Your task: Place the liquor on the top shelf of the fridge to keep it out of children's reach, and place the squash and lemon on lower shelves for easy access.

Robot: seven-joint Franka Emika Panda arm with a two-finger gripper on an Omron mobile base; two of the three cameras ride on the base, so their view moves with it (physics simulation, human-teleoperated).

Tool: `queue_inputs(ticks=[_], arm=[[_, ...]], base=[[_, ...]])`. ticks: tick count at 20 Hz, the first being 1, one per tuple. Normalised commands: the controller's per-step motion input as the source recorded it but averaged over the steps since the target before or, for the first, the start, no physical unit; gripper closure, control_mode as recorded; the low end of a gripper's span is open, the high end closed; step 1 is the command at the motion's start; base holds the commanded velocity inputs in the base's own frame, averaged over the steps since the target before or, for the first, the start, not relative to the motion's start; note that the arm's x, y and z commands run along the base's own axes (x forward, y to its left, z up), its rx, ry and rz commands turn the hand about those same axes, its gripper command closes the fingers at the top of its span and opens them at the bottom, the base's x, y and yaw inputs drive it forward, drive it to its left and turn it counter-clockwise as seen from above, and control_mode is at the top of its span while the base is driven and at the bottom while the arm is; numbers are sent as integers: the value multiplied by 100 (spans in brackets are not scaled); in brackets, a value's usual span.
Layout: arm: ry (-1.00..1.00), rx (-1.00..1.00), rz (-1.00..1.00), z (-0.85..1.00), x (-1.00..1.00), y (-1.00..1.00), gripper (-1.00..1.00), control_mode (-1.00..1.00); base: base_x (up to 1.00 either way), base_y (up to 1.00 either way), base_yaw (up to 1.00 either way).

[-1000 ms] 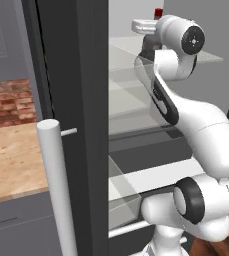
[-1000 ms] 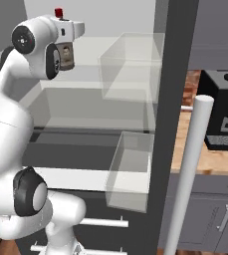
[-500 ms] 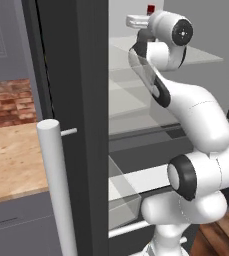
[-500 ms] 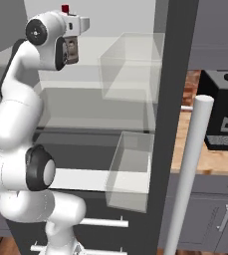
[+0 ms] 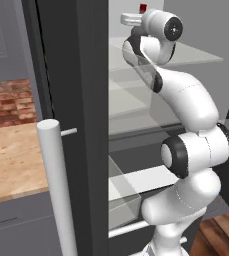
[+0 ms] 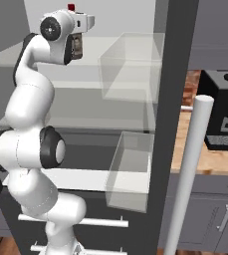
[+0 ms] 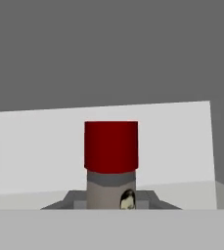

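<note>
Hand (image 6: 78, 46) is closed on the liquor (image 7: 111, 166), a small dark grey glass bottle with red cap and pale label, gripped around the body with the cap sticking out past the fingers; the red cap also shows above the wrist in both base views. Arm is raised high, bottle held at the level of the top shelf (image 5: 196, 52), the uppermost clear glass pane in the pale interior of the tall dark-grey-doored fridge (image 5: 81, 100). Judging by that, step in hand is placing the liquor; squash and lemon come after. Next move likely needs a reach inward over the pane, bottle set upright, then release. Clear door bins (image 6: 130, 67) and the clear drawer (image 5: 121, 197) look empty. Black coffee machine (image 6: 225, 112) sits on the wooden tabletop (image 5: 13, 155).
</note>
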Motion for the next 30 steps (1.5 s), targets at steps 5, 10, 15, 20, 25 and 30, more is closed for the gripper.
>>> queue_inputs(ticks=[5, 10, 15, 20, 25, 30], arm=[[0, 0, 4, 0, 62, 2, 100, -100], [0, 0, 1, 0, 57, 18, 100, -100], [-6, 0, 0, 0, 43, 33, -100, -100], [-5, -1, 0, 0, 18, 18, -100, -100], [2, -3, 0, 4, 0, 0, -100, -100], [6, -5, 0, 0, 0, -3, -100, -100]], base=[[0, 0, 0], [0, 0, 0], [0, 0, 0], [0, 0, 0], [0, 0, 0], [0, 0, 0]])
